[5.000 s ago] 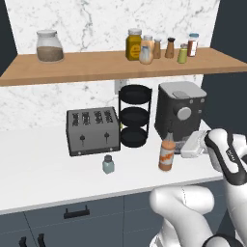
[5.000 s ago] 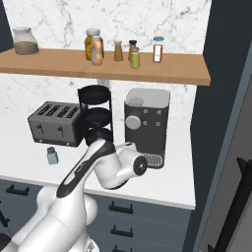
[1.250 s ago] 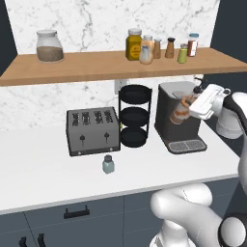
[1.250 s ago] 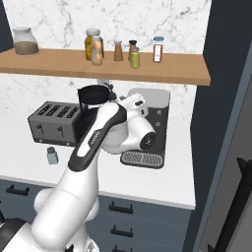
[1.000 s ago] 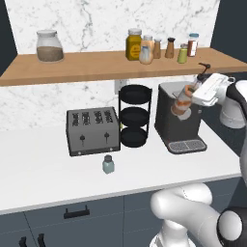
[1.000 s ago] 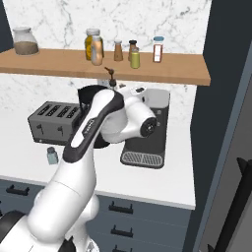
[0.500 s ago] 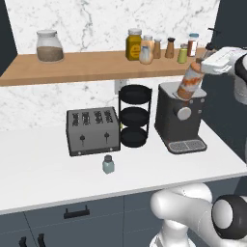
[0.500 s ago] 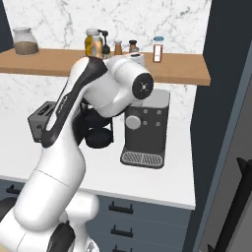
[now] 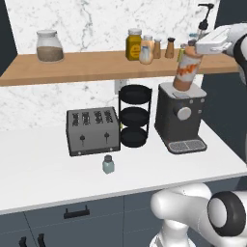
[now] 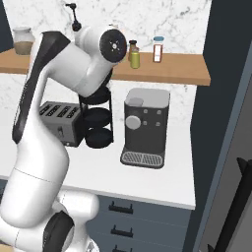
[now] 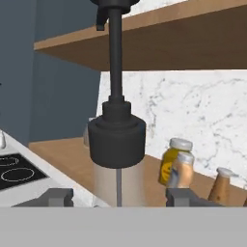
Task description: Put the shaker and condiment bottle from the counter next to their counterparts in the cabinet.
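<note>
My gripper [image 9: 196,48] is shut on the neck of the condiment bottle [image 9: 185,72], a slim bottle of orange-brown sauce with white label marks. The bottle hangs tilted above the coffee machine [image 9: 179,116], level with the right end of the cabinet shelf [image 9: 91,68]. In the hand view its dark cap [image 11: 116,140] and pour stem rise between my fingertips [image 11: 58,196]. The pale blue-green shaker [image 9: 108,164] stands on the white counter [image 9: 43,169] in front of the toaster [image 9: 93,130]. The counterparts cluster on the shelf: yellow jar [image 9: 134,44], pale shaker [image 9: 145,52], brown shaker [image 9: 170,47].
A black three-tier stand [image 9: 134,116] sits between toaster and coffee machine. A glass jar [image 9: 49,46] stands at the shelf's left end. A yellow-green shaker [image 10: 134,59] and a red one with a blue cap [image 10: 158,49] stand to the right of the cluster, with bare shelf [image 10: 184,74] beyond.
The bottle has gone from counter height beside the coffee machine up to shelf level, still in my gripper. The shaker has stayed put.
</note>
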